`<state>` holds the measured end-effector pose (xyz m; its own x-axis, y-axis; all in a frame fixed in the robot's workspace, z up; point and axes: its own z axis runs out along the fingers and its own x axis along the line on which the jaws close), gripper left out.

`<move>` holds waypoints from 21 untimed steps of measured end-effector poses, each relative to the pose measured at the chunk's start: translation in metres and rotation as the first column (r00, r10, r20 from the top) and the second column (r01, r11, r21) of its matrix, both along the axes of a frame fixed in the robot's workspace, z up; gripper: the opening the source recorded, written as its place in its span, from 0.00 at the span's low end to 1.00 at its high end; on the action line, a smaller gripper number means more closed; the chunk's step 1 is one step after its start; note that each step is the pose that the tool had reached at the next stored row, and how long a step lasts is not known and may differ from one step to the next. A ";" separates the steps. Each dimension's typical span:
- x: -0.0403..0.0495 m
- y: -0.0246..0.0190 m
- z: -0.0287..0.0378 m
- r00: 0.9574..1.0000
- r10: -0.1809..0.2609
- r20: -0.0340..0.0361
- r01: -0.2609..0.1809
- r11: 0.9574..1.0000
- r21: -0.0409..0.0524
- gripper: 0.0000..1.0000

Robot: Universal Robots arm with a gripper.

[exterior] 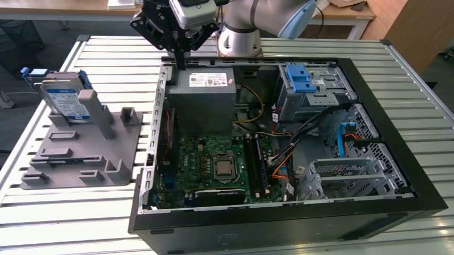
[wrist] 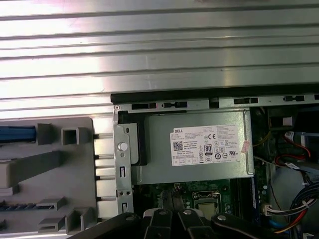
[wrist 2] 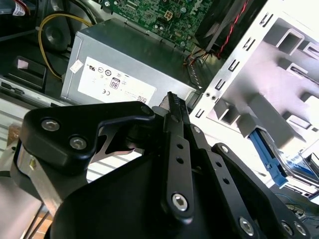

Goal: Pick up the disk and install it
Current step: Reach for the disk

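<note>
Gripper (exterior: pixel 181 62) empty, its jaws pressed together, hangs just above the grey power supply (exterior: pixel 202 87) at the rim of the open computer case (exterior: pixel 284 226). The disk (exterior: pixel 65 102) stands on edge in the grey holder (exterior: pixel 78 154) at the exterior view's left, well apart and not yet gripped. Judging by this, both pickup and installation remain.
</note>
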<state>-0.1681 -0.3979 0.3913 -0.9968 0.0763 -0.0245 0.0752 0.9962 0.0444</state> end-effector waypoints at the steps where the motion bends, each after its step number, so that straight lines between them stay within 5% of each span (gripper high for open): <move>1: -0.0004 0.0000 0.0000 1.000 0.000 0.000 0.000 1.000 0.000 0.11; 21: -0.0068 0.0000 -0.0006 1.000 0.000 0.000 0.000 1.000 0.000 0.11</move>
